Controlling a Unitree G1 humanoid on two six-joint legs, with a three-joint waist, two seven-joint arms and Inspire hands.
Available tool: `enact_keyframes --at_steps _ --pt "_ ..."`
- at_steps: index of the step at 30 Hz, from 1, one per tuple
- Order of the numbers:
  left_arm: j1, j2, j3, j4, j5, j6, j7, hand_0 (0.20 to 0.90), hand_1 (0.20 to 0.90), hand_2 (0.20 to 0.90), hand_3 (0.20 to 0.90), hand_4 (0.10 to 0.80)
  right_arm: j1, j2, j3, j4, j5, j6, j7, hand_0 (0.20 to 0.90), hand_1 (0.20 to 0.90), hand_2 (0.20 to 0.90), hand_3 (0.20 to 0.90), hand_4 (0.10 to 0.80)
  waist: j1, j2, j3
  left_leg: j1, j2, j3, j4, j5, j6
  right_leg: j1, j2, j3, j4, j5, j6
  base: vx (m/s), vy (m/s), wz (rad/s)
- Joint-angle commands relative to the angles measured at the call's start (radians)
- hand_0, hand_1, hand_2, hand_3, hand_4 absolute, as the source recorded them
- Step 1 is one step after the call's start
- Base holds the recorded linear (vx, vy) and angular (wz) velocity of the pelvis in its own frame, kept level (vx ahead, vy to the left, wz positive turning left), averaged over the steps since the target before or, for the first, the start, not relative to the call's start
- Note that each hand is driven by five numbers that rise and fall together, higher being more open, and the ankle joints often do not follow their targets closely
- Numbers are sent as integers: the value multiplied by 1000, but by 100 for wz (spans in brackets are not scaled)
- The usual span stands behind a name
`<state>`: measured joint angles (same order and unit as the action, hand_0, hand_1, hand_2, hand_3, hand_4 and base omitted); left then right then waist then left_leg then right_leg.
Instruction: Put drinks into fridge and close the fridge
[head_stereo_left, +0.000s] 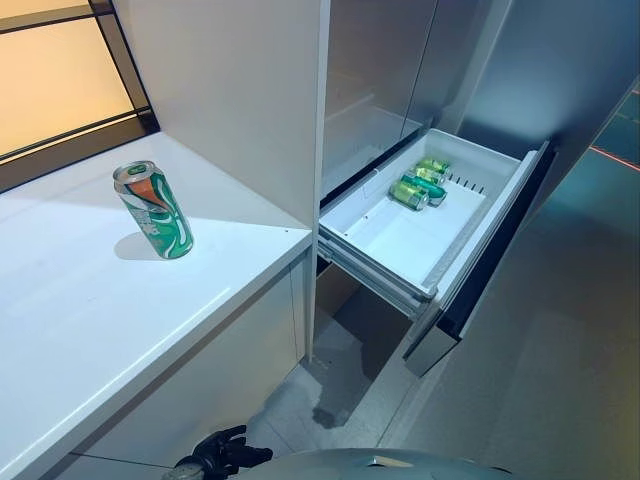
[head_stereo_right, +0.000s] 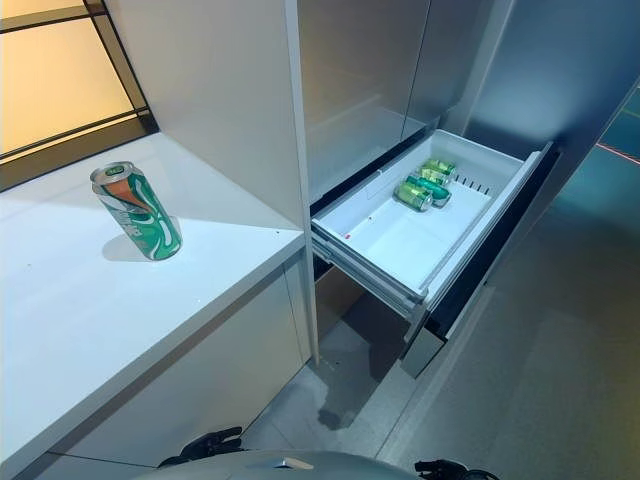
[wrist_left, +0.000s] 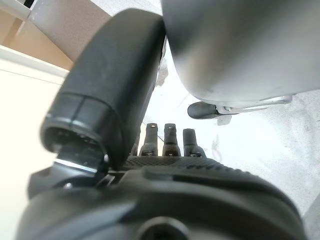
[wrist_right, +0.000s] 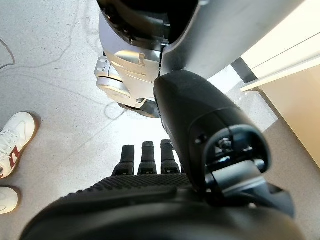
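Note:
A green drink can stands upright on the white counter at my left. The fridge's lower drawer is pulled open to the right of the counter, and green cans lie at its far end. My left hand hangs low below the counter's front edge, far from the can. In the left wrist view its fingers are straight and hold nothing. My right hand hangs low at the bottom right. In the right wrist view its fingers are straight and empty.
A white cabinet wall rises between the counter and the fridge. The drawer's dark front panel juts out over the grey floor. A window runs behind the counter. A person's white shoe is on the floor.

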<state>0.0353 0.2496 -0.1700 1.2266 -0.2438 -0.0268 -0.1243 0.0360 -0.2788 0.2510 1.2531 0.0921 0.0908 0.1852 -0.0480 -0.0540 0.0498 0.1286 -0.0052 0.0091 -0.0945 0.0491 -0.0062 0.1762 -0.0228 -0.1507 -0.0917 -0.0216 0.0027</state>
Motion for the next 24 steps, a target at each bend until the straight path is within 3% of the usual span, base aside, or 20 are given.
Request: enact_keyframes --at_steps 1,24 --pt "-56 -38 -50 12 -9 -41 -24 900 900 900 900 800 -59 49 15 13 -6 -14 56 900 900 900 900 800 35 27 11 36 18 66 14 -124 -4 -31 -29 3 24 -1 87 0 0 0" --pt "-68 -38 -74 -7 33 -111 -64 900 900 900 900 800 -64 50 24 20 -7 -13 60 900 900 900 900 800 33 26 12 36 18 65 13 -123 -4 -32 -26 13 21 1 88 0 0 0"
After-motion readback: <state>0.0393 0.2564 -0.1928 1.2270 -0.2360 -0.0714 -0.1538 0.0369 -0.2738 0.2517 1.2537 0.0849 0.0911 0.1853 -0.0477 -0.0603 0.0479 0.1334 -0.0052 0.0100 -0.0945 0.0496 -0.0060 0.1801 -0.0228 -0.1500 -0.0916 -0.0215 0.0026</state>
